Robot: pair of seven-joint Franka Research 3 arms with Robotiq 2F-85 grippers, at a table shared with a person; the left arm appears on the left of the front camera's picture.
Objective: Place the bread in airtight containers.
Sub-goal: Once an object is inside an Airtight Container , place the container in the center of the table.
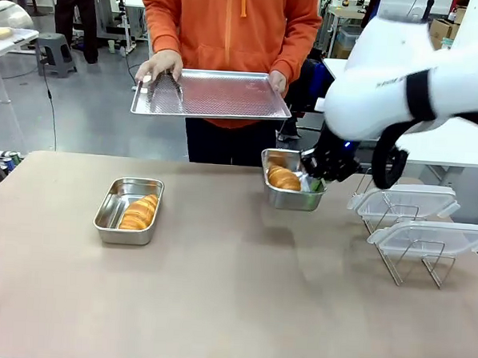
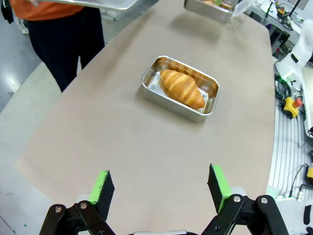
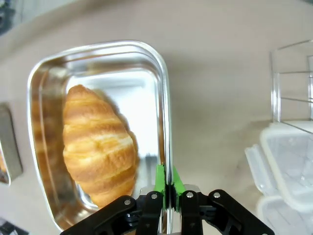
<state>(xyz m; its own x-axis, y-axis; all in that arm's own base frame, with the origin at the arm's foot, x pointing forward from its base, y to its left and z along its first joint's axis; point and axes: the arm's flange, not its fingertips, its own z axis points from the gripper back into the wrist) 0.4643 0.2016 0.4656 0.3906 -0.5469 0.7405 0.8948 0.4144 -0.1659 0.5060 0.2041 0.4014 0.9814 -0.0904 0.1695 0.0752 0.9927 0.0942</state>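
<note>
My right claw (image 3: 167, 185) pinches shut on the rim of one pan (image 3: 132, 93) — croissant (image 3: 98, 147) inside, seemingly lifted off the tabletop (image 1: 216, 306). I should keep it level — no tipping. My left claw (image 2: 160, 185) is wide open, empty.

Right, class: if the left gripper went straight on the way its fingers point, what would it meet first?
Probably the bare table, just short of the pan holding a croissant. The left gripper is open and empty. Depth is unclear, so the pan's near wall is possible.
</note>
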